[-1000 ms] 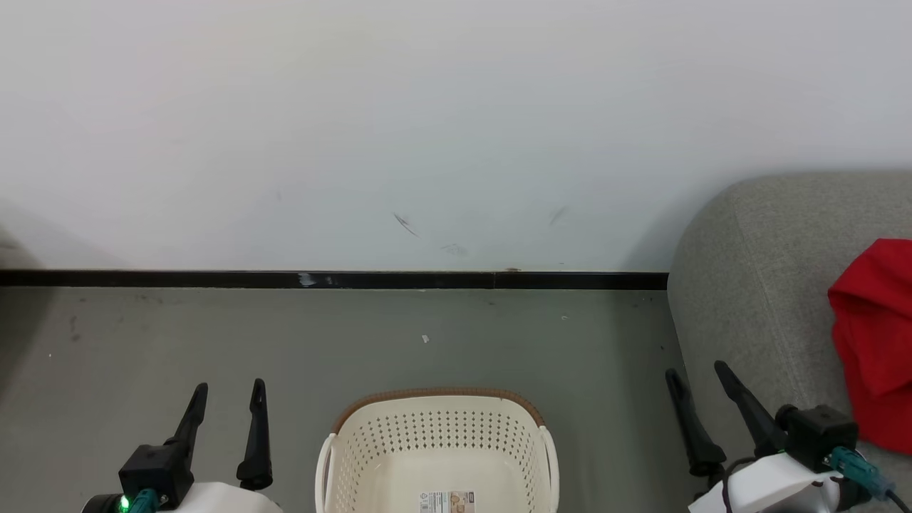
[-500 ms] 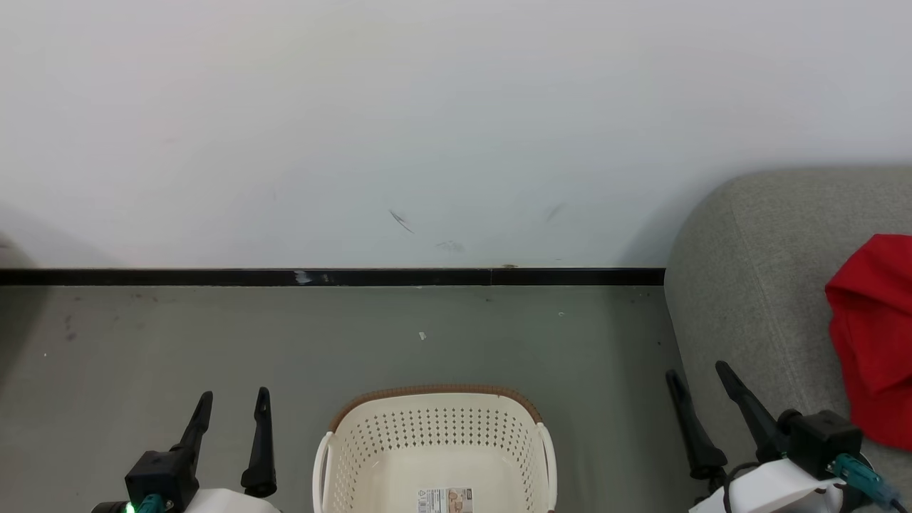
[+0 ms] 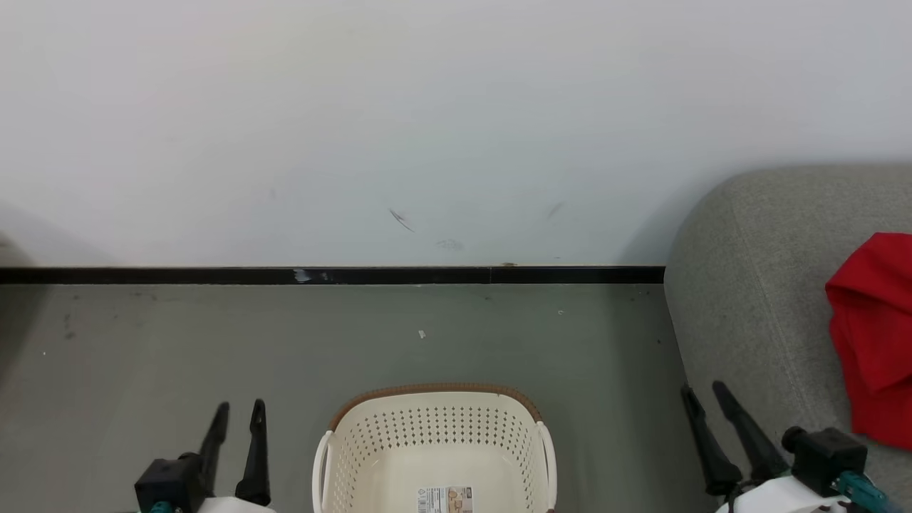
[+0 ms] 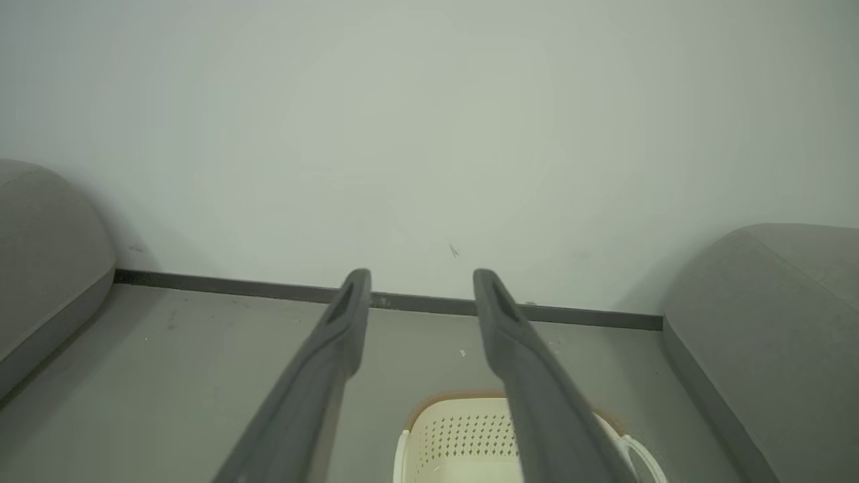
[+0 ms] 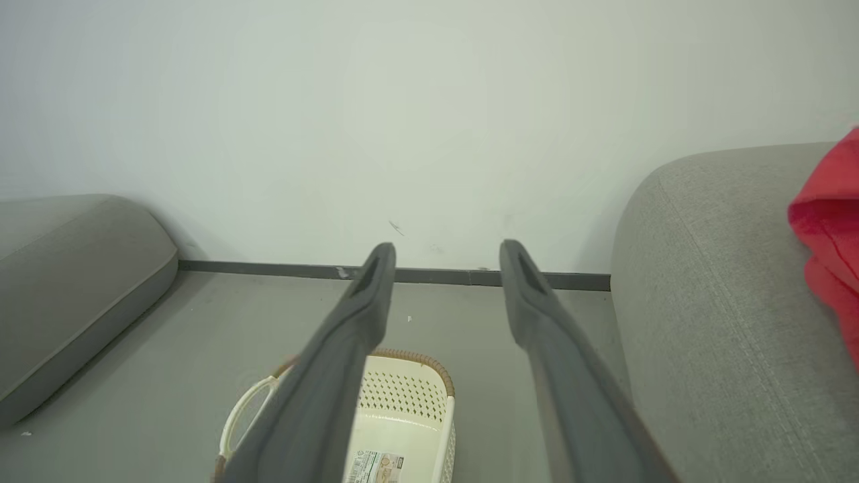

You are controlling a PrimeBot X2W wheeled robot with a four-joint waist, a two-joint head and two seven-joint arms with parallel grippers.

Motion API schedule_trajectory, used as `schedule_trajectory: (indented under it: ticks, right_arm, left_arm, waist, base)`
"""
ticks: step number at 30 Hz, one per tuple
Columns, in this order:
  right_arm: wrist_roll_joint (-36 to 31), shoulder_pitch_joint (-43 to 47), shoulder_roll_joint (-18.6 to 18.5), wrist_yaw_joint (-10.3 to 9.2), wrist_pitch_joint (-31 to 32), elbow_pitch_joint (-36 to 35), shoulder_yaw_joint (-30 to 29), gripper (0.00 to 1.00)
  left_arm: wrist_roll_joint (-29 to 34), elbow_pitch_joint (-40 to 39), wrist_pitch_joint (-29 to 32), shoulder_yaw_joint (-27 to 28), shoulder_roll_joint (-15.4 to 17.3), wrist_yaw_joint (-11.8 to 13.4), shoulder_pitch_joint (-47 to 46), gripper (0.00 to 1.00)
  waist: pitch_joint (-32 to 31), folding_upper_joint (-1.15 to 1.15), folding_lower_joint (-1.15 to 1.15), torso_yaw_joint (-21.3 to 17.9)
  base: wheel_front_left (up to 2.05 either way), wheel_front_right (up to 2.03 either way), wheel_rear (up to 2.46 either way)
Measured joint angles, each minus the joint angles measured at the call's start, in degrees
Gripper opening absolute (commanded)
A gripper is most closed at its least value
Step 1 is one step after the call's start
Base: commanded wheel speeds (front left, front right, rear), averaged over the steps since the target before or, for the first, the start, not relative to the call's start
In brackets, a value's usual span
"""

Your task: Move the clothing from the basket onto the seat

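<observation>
White wall (image 3: 427, 107) and black baseboard (image 3: 214, 276) run behind the basket (image 3: 434, 389), grey floor (image 3: 178, 342) under it. Basket has a paper label (image 3: 445, 499) on its bottom. Red clothing (image 3: 873, 335) lies bunched on grey sofa (image 3: 748, 285), right of basket, well apart from it. Left gripper (image 3: 240, 405) hovers left of basket, fingers apart, gripping nothing. Right gripper (image 3: 702, 388) hovers right of basket, by sofa edge, fingers apart, gripping nothing.

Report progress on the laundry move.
Done: red clothing lies on the sofa; the basket shows only a label on its visible floor. In hand: nothing; left gripper and right gripper open, empty. Left: seemingly nothing, though the basket's near end is cropped.
</observation>
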Motion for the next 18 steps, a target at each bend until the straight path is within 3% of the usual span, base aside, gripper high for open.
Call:
schedule_trajectory:
  ticks: [7, 18]
  right_arm:
    - [0.49, 2.40, 0.66, 0.00, 0.02, 2.86, 0.46, 0.00]
    - [9.35, 2.61, 0.66, 0.00, 0.04, 1.69, 1.52, 0.00]
  left_arm:
    - [-0.81, 2.85, 0.52, -0.70, -1.88, -0.29, 2.08, 0.00]
    - [-8.96, 2.92, 2.56, 1.31, -2.09, -1.75, 2.07, 0.00]
  waist:
    - [0.02, 0.00, 0.00, -0.03]
    - [0.14, 0.00, 0.00, -0.28]
  base:
    - [0.00, 0.00, 0.00]
    - [0.00, 0.00, 0.00]
